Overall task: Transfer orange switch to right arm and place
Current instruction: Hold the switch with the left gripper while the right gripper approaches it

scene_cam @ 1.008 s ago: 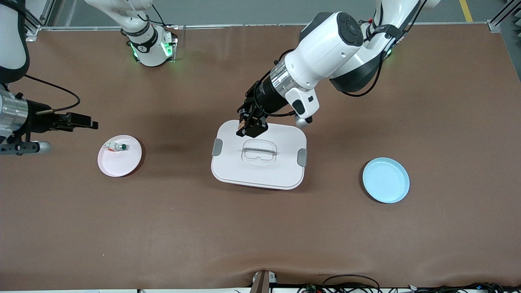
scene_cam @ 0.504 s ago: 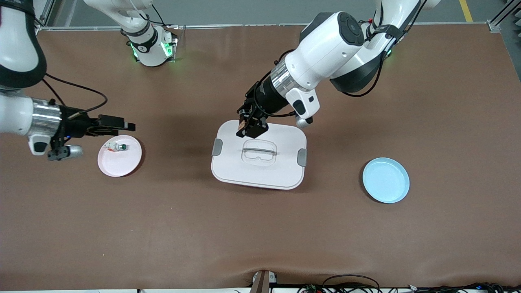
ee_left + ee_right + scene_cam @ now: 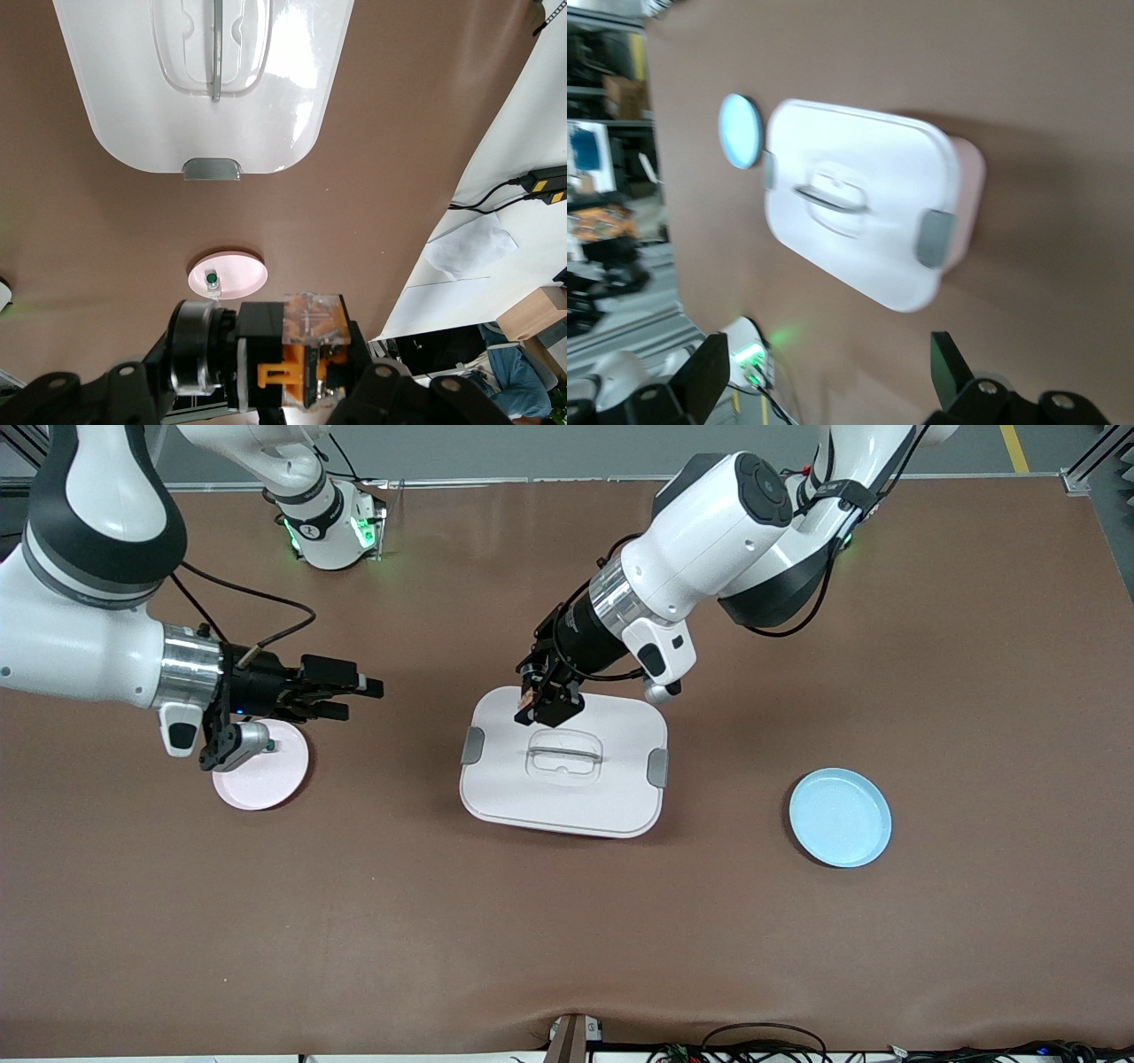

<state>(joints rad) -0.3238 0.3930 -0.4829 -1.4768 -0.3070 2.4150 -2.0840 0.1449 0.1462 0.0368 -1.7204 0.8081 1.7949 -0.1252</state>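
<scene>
So the right end effector (image 3: pixel 359 687) has swung in from the counter's edge, fingers spread, now beside the pink plate (image 3: pixel 266 779). The left end effector (image 3: pixel 542 701) hangs over the white box (image 3: pixel 567 797), pinching the orange switch (image 3: pixel 526 693). Handoff looks close.

The flat bench top (image 3: pixel 567 921) is a plain matte brown, without any pattern. Near its middle stands a white rectangular plastic box (image 3: pixel 563 772) with rounded corners; its two side clips are grey and its handle is grey. Toward the end of the right arm, a round pale pink plate (image 3: pixel 262 779) carries a small white part with a green cap (image 3: pixel 212 280). Toward the end of the left arm lies a round light blue plate (image 3: pixel 840 817).

The left gripper (image 3: pixel 540 701) is black, and the tiny boxy switch (image 3: pixel 312 329) in it shows translucent orange. The right gripper (image 3: pixel 354 695) is black too. Both arms are white with black bands and silver wrist rings, and green lights glow at the base.
</scene>
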